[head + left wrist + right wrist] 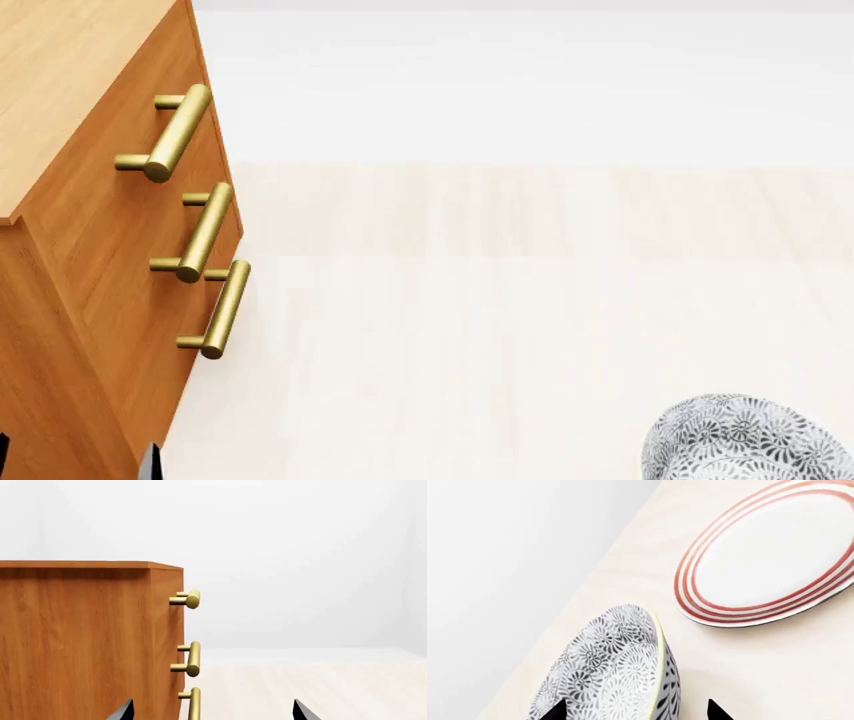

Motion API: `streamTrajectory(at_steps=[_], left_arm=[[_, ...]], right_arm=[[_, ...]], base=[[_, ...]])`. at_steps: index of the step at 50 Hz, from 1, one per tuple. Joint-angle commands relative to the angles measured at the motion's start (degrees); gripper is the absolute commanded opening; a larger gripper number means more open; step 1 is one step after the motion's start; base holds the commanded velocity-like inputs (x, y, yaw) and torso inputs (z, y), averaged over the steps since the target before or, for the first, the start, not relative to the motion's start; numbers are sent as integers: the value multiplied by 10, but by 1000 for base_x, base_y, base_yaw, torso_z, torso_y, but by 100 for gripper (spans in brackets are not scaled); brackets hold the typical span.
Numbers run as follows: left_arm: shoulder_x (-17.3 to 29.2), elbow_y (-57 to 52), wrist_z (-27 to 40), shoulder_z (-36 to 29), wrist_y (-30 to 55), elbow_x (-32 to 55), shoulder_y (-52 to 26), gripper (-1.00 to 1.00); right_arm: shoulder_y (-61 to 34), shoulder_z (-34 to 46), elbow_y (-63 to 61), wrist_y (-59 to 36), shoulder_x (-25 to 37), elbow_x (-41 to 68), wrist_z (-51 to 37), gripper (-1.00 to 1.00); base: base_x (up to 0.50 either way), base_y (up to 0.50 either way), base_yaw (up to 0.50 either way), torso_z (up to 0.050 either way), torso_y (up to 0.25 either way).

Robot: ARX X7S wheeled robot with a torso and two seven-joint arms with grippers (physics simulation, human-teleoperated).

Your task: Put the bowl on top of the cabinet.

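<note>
The bowl (607, 670), white with a dense grey floral pattern, rests on the pale surface; it also shows at the head view's lower right corner (747, 440). My right gripper (637, 712) is open and straddles the bowl's rim. One fingertip (557, 711) is over the inside, and the other stands outside, clear of the wall. The orange-brown cabinet (94, 260) fills the head view's left, with its lighter top (67, 70) and brass handles. My left gripper (213, 714) is open and empty beside the cabinet's side panel (80, 640).
A flat white plate with red rings (770, 555) lies just beyond the bowl. The pale surface's edge (600, 575) runs close to the bowl on the side away from the plate. Brass bar handles (192, 657) stick out from the cabinet front.
</note>
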State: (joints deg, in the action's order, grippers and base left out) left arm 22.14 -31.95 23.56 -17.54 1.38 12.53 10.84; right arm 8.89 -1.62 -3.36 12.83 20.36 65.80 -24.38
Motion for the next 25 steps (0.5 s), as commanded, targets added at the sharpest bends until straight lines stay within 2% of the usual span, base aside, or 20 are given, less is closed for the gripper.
streamTrajectory(at_steps=[1, 25], left_arm=[[2, -2, 2, -1, 0, 0, 0, 100], [2, 8, 3, -9, -1, -3, -5, 100]], right_arm=[[-13, 5, 22, -8, -1, 6, 5, 100], [-27, 11, 51, -20, 6, 20, 24, 100]], base=[[0, 0, 0, 0, 0], [0, 0, 0, 0, 0]])
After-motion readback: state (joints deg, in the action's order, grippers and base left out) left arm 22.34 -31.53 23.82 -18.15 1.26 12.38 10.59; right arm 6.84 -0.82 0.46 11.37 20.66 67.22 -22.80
